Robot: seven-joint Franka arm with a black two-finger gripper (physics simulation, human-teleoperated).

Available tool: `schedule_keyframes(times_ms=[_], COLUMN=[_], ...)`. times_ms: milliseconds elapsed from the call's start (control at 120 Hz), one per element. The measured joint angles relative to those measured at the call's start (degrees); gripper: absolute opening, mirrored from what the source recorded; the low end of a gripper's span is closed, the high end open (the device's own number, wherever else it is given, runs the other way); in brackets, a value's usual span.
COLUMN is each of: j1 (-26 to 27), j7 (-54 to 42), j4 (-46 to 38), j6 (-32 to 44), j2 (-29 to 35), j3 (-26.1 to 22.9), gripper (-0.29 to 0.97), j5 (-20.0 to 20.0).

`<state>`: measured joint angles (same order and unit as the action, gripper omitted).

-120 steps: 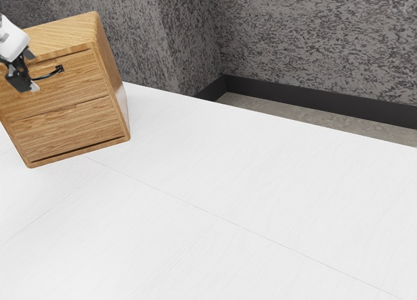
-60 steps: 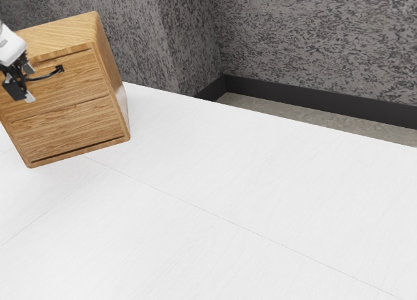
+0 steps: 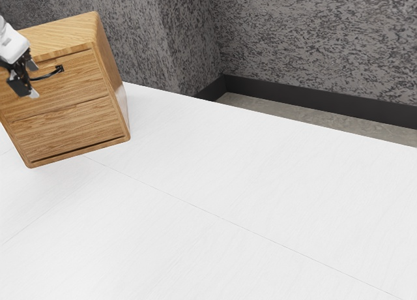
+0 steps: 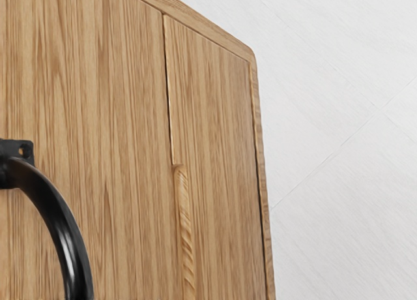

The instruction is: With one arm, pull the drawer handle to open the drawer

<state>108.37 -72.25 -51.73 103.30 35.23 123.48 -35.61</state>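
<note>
A wooden cabinet (image 3: 71,91) with two drawer fronts stands at the exterior view's far left, tilted toward the camera. The upper drawer (image 3: 62,85) carries a curved black handle (image 3: 49,72). My gripper (image 3: 21,83) hangs in front of that drawer, at the handle's end nearer the exterior view's left, with the white hand above it. In the wrist view the black handle (image 4: 55,222) arcs close under my hand. Its mount (image 4: 16,153) is screwed to the upper drawer front (image 4: 91,117), with the lower drawer front (image 4: 215,156) beside it.
The white table (image 3: 247,202) stretches from the cabinet toward the exterior view's right and front. A rough dark grey wall (image 3: 293,32) with a black baseboard (image 3: 326,98) stands behind. The table surface (image 4: 339,117) also lies past the cabinet's edge in the wrist view.
My hand has shifted slightly by the handle's end, a little left and down, then back up. The cabinet and drawer fronts look unchanged.
</note>
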Motion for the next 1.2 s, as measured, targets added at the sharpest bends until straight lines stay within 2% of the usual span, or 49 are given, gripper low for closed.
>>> schedule_keyframes(times_ms=[192, 542, 608, 683, 708, 975, 1017, 1050, 1125, 1200], j1=[1.7, 2.7, 2.7, 2.3, 2.2, -0.6, -0.8, -0.9, -1.0, -1.6], j7=[-1.4, -2.9, -3.1, -3.2, -3.2, -3.0, -3.0, -2.9, -2.7, -2.5], j4=[3.0, 2.6, 2.0, 0.8, 0.4, -6.1, -6.9, -7.5, -9.3, -11.3], j6=[0.0, 0.1, 0.1, 0.1, 0.1, 0.3, 0.5, 0.5, 1.0, 1.6], j2=[3.5, 4.1, 3.8, 3.1, 2.9, -2.4, -2.7, -2.9, -3.8, -5.0], j3=[1.2, 2.1, 2.2, 2.2, 2.1, 2.4, 2.5, 2.6, 3.0, 3.2], gripper=[0.68, 0.68, 0.67, 0.73, 0.68, 0.67, 0.72, 0.82, 0.69, 0.69], j5=[0.0, 0.0, 0.2, 0.4, 0.5, 3.4, 3.7, 3.9, 4.8, 5.7])
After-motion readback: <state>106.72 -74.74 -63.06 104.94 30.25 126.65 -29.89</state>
